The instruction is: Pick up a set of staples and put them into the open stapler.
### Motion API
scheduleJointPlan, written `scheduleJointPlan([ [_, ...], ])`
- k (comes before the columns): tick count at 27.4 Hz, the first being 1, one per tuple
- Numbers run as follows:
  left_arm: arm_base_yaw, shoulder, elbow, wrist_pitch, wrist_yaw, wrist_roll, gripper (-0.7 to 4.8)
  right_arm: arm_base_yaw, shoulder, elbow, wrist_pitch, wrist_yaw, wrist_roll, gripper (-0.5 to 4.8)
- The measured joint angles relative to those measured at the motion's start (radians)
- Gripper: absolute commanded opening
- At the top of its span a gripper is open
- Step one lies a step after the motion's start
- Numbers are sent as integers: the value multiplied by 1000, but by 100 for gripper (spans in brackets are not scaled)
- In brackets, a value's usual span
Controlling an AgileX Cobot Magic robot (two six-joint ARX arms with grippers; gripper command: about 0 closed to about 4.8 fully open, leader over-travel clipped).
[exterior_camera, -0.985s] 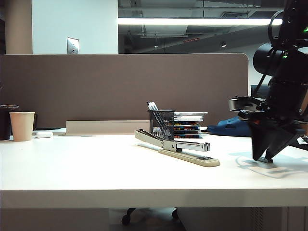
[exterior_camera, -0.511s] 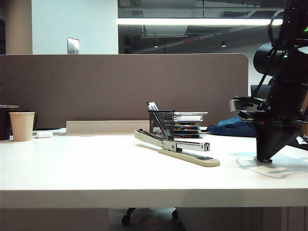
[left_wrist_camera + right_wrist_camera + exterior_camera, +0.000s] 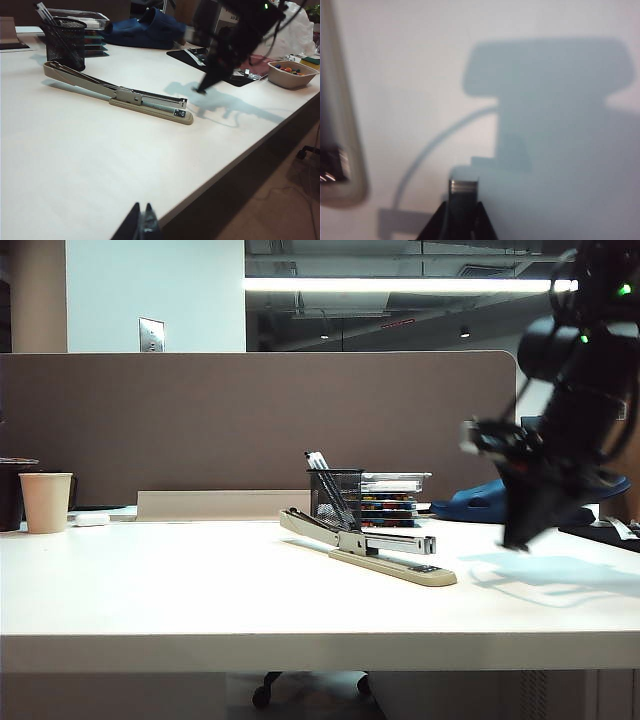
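I am finding no readable text, brand, number or sign in any view. I am seeing a small dark label plate [image 3: 179, 113] on the front end of the stapler [image 3: 120, 95], but its print is showing too small to read. White marks are appearing on a dark box [image 3: 225, 17] at the far edge of the table [image 3: 75, 165], cut off and illegible. A blank metal wall plate [image 3: 152, 335] is carrying no lettering.

Beige stapler [image 3: 370, 547], grey set of staples [image 3: 463, 186], black mesh cup [image 3: 335, 496]
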Motion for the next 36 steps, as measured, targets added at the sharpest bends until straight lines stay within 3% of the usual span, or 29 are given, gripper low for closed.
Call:
scheduleJointPlan([
  [4,0,0,0,0,0,0,-6,39,-1,47,6,-46,3,39],
  [17,0,0,0,0,0,0,-6,168,0,71,74,-50,19,39],
  [36,0,0,0,0,0,0,-6,193,49,71,99,-76,57,40],
])
